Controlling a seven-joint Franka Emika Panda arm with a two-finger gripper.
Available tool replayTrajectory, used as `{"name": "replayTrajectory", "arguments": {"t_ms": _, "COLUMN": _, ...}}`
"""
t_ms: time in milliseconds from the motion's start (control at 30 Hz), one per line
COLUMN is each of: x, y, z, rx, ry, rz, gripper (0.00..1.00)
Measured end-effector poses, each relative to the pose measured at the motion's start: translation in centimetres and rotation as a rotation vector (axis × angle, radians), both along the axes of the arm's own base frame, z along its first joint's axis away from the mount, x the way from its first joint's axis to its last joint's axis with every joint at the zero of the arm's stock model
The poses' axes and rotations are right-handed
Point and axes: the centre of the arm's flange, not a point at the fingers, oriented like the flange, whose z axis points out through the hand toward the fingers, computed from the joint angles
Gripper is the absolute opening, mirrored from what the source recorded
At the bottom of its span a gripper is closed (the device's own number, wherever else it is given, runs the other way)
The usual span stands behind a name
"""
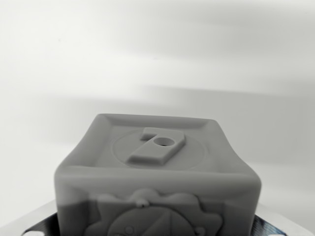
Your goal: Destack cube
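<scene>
The grey embossed cube (157,172) fills six o'clock; tool state I cannot tell; probably carried, next needs setting down.

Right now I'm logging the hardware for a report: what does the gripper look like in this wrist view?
Little of the gripper shows: only pale metallic finger parts with dark ridged pads at the bottom corners, either side of the grey embossed cube. No cables or markings are visible; the picture is nearly all grey and white.
</scene>
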Motion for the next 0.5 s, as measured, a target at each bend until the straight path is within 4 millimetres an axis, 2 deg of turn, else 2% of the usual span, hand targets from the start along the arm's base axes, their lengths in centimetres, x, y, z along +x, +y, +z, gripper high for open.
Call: {"name": "replayTrajectory", "arguments": {"t_ms": 500, "x": -0.8, "y": 2.5, "z": -0.5, "rx": -0.001, "ry": 0.001, "rz": -0.039, "gripper": 0.00}}
